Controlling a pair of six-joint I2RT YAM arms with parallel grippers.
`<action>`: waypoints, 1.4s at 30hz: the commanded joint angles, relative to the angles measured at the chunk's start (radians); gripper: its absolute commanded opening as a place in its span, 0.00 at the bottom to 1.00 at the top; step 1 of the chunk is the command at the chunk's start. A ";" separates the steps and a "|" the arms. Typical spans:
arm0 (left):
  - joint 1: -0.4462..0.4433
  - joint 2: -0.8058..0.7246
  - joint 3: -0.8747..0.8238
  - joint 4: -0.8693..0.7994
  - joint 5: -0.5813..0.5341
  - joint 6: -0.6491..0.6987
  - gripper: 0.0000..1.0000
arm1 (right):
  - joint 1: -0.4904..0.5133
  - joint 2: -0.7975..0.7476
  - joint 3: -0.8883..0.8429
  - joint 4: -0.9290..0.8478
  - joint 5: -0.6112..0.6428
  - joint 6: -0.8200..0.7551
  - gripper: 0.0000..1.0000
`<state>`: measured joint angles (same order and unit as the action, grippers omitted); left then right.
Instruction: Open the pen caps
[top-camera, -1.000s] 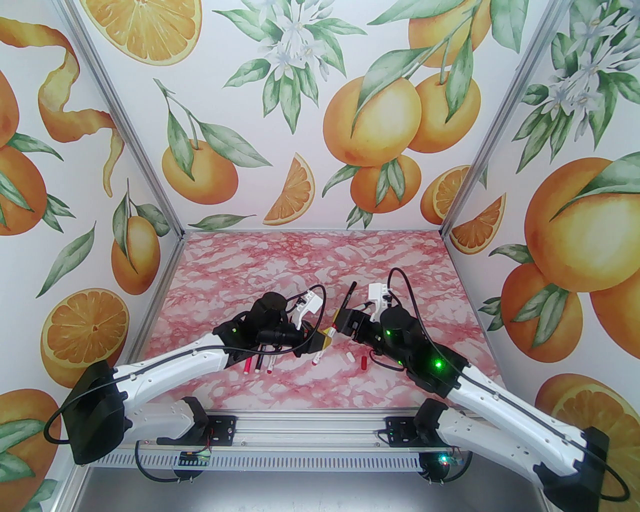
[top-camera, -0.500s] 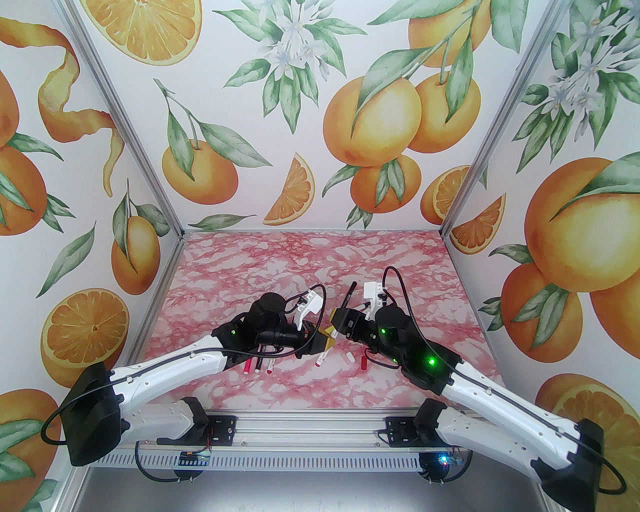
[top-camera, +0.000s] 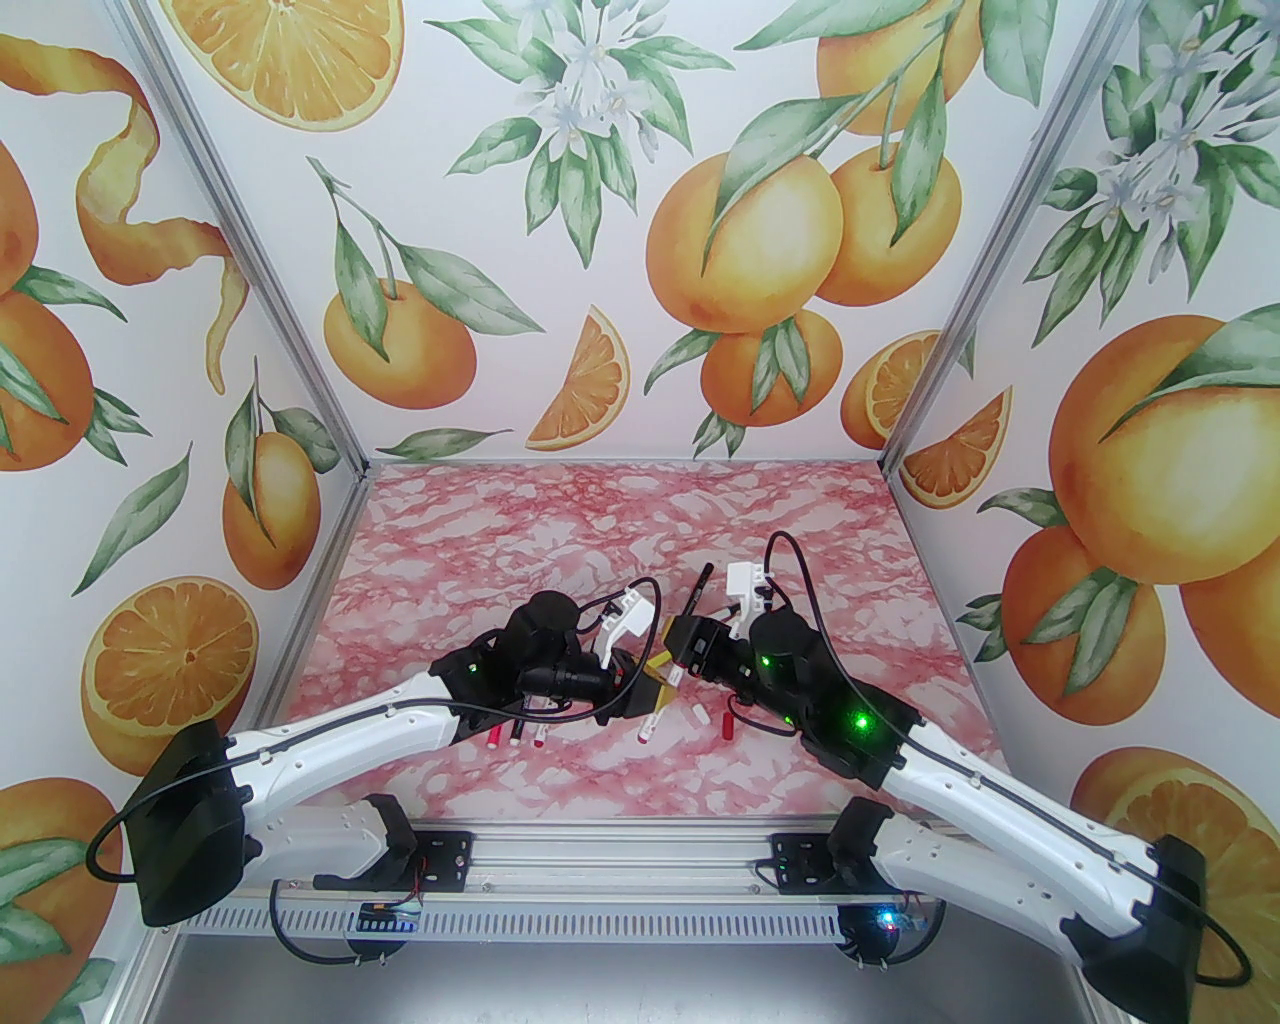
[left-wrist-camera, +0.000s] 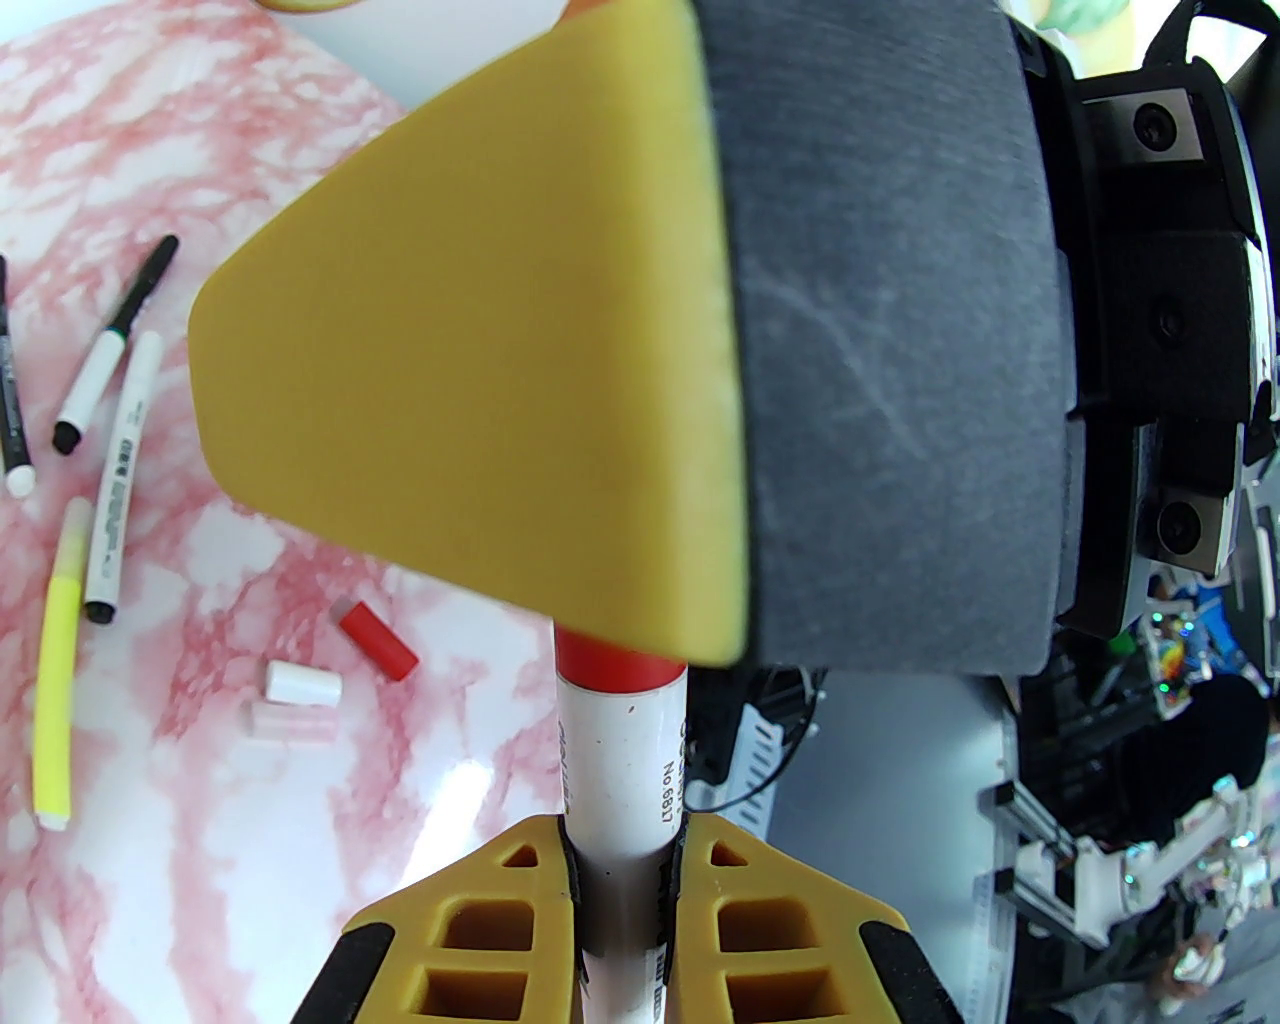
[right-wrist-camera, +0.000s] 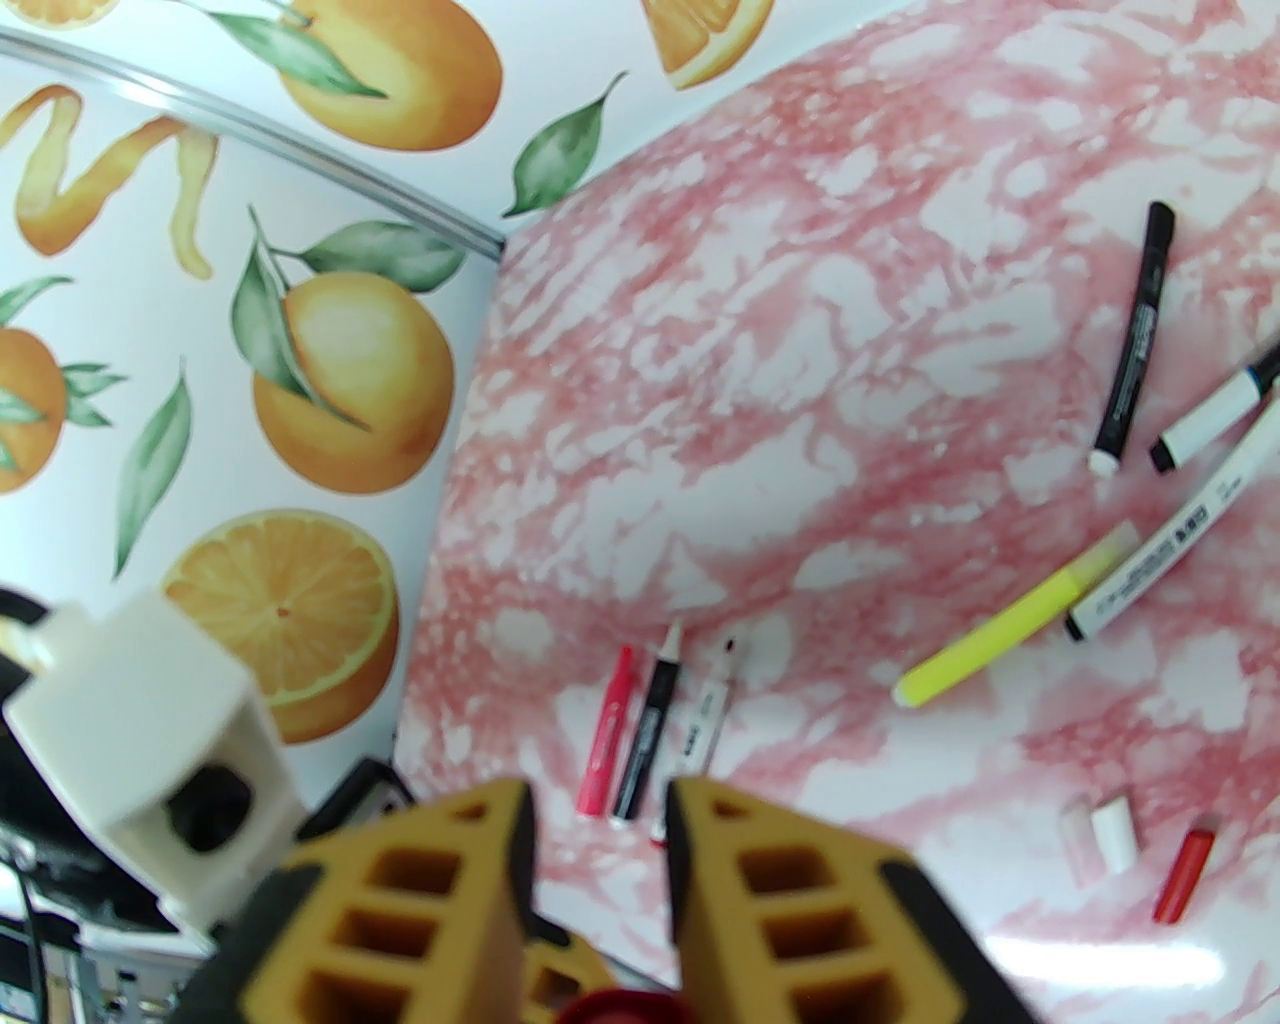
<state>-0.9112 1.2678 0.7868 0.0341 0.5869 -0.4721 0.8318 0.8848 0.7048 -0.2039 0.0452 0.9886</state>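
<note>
**Marbled pink tabletop (top-camera: 620, 520), two grippers meeting on one pen**

Orange-print walls (top-camera: 600, 250) on three sides; both arms reaching in to meet near the middle of the surface.

Left gripper (left-wrist-camera: 622, 840): pressed together on a white-barrelled pen (left-wrist-camera: 620, 740), pads touching the barrel on both sides. Holds it by the printed stretch, with the red cap (left-wrist-camera: 615, 668) pointing toward the right gripper (right-wrist-camera: 600, 800).

Right gripper: fingers (left-wrist-camera: 470, 350) set on either side of that red cap, a gap showing between the tips. Cannot tell whether squeezing the cap or merely flanking it. Cap sitting against the end of the barrel.

Just right of the grippers, on the table: a loose red cap (left-wrist-camera: 378, 640), then a white cap (left-wrist-camera: 303, 685) and a pale pink cap (left-wrist-camera: 293, 722), these two touching side by side.

Farther back: a neon yellow pen (right-wrist-camera: 1015, 630) beside a long white pen (right-wrist-camera: 1170, 540), and a black pen (right-wrist-camera: 1133, 340) apart from them.

To the left, under the left arm: a pink pen (right-wrist-camera: 605, 735), a dark pen (right-wrist-camera: 645, 735) and a short white pen (right-wrist-camera: 705, 710), lying nearly parallel and close together.
</note>
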 joint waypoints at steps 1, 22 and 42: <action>-0.005 -0.008 -0.011 0.023 -0.007 0.005 0.14 | 0.007 0.006 -0.001 0.040 -0.001 0.013 0.25; -0.052 0.036 -0.010 0.083 -0.038 -0.019 0.23 | 0.007 -0.079 -0.037 0.025 0.076 0.055 0.13; -0.063 0.030 0.005 0.022 -0.083 0.015 0.01 | 0.007 -0.048 -0.048 0.016 0.056 0.051 0.17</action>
<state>-0.9718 1.3025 0.7849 0.0696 0.5159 -0.4725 0.8318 0.8509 0.6643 -0.1986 0.0975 1.0374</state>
